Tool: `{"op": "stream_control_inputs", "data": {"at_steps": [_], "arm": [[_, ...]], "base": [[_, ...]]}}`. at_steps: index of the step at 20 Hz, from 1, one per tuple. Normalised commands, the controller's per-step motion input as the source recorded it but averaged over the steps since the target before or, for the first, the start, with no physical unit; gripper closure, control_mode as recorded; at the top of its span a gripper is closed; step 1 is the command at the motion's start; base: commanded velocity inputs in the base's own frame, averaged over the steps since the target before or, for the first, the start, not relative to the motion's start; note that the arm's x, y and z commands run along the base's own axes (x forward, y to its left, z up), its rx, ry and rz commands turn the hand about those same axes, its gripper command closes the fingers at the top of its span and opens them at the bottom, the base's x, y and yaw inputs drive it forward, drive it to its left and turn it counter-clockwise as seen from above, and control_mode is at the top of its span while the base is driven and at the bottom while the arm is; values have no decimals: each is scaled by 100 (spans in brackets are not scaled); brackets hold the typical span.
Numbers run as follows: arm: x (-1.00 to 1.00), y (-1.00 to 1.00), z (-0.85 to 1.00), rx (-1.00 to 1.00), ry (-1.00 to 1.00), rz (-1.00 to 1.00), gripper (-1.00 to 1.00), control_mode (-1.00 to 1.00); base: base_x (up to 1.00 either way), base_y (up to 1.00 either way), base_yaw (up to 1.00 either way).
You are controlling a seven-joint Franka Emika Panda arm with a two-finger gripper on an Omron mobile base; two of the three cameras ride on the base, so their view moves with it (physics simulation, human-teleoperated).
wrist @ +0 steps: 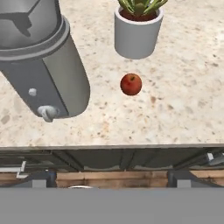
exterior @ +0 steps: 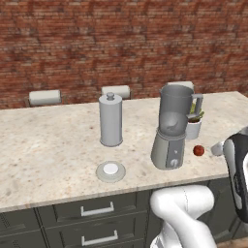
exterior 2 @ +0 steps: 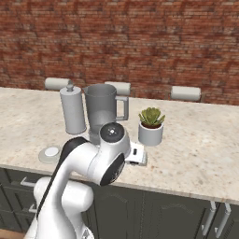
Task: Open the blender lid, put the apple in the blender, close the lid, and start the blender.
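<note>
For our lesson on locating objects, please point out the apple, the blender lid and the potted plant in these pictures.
Apple [wrist: 131,84]: hand view, middle of its red skin.
Blender lid [exterior: 111,169]: left base view, its white centre cap.
Potted plant [exterior 2: 151,134]: right base view, front of its grey pot.

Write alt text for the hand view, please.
A small red apple sits on the speckled counter, right of the grey blender with its front knob and below a potted succulent. The end effector's fingertips stand wide apart at the bottom.
</note>
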Motion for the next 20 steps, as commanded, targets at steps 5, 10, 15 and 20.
{"op": "stream_control_inputs", "data": {"at_steps": [5, 10, 15, 20], "arm": [[36, -49, -40, 6, 0, 0, -100, -100], [46, -7, -19, 2, 4, 0, -100, -100], [70, 0, -10, 0, 12, 0, -100, -100], [52, -28, -34, 3, 3, 3, -100, -100]], "base": [[0, 0, 0], [0, 0, 0], [0, 0, 0], [0, 0, 0]]}}
